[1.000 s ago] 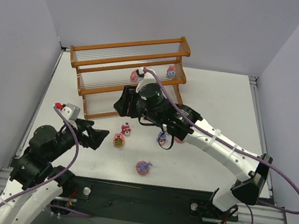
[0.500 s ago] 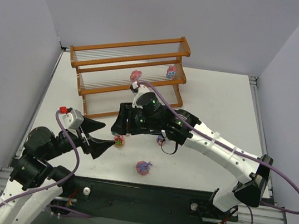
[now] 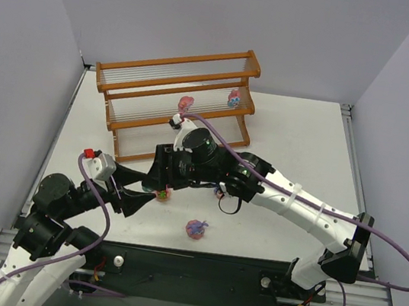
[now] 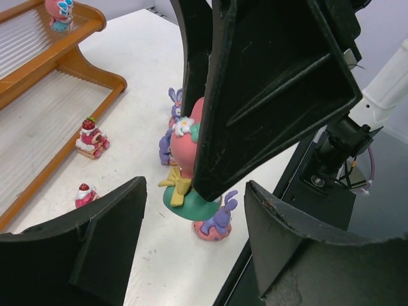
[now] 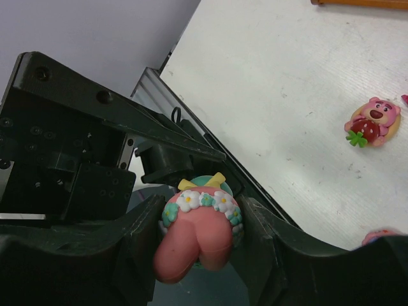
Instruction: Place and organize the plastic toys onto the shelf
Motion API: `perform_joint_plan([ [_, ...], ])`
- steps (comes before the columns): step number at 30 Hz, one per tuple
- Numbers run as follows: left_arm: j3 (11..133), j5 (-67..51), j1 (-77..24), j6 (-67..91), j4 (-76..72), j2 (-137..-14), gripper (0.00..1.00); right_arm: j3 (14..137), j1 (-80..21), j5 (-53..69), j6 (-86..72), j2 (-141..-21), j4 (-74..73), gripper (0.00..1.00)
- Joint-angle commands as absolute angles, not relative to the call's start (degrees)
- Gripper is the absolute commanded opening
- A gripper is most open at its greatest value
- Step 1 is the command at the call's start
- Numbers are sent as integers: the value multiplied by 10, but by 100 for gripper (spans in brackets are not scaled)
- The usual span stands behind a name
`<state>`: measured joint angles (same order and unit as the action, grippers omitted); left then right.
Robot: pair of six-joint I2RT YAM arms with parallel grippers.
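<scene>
Nearest the arm bases, a small pink plastic figurine with purple bunny ears (image 3: 195,229) is lying on the white tabletop (image 3: 299,136), apart from both arms. Just beyond it, the left gripper (image 3: 154,192) is standing released. Its black fingers (image 4: 95,248) are spreading to either side of a pink plastic figurine with a white flower wreath, yellow bow and round green base (image 4: 186,159), without touching it. The right gripper (image 5: 201,223) is grasping that figurine by its two sides and holding it off the tabletop, in front of the shelf.

Farther out, a pink bear figurine hugging a red strawberry (image 5: 373,121) and a purple bunny figurine (image 4: 173,105) are sitting on the table, near the rack's foot.

At the back, the three-tier stepped shelf with an orange-brown wooden frame and pale rods (image 3: 179,63) is standing upright. It is carrying a reddish-pink figurine (image 3: 185,104) and a pink-and-blue figurine (image 3: 233,98), seemingly both on its middle tier, well apart.
</scene>
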<state>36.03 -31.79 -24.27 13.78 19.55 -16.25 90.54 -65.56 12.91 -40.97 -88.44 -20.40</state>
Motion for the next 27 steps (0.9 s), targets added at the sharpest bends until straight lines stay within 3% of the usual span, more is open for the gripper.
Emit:
perform_joint_plan([
  [1, 372, -332, -240, 130, 183, -158, 69, 934, -666, 147, -422, -885, -185, 0],
  [9, 374, -354, -240, 132, 189, -172, 65, 939, -672, 152, -429, -889, -178, 0],
  [12, 374, -353, -240, 133, 191, -173, 48, 940, -672, 150, -430, -889, -177, 0],
  [13, 373, -351, -240, 134, 192, -174, 29, 939, -673, 149, -430, -889, -176, 0],
  [14, 373, -345, -240, 136, 192, -174, 21, 935, -674, 143, -428, -886, -173, 2],
  [17, 373, -338, -240, 144, 189, -173, 0, 905, -680, 120, -424, -868, -134, 20],
  [18, 373, -338, -240, 145, 188, -173, 0, 886, -681, 110, -425, -863, -113, 28],
  [27, 364, -296, -240, 190, 172, -128, 0, 816, -708, 11, -386, -818, -36, 66],
])
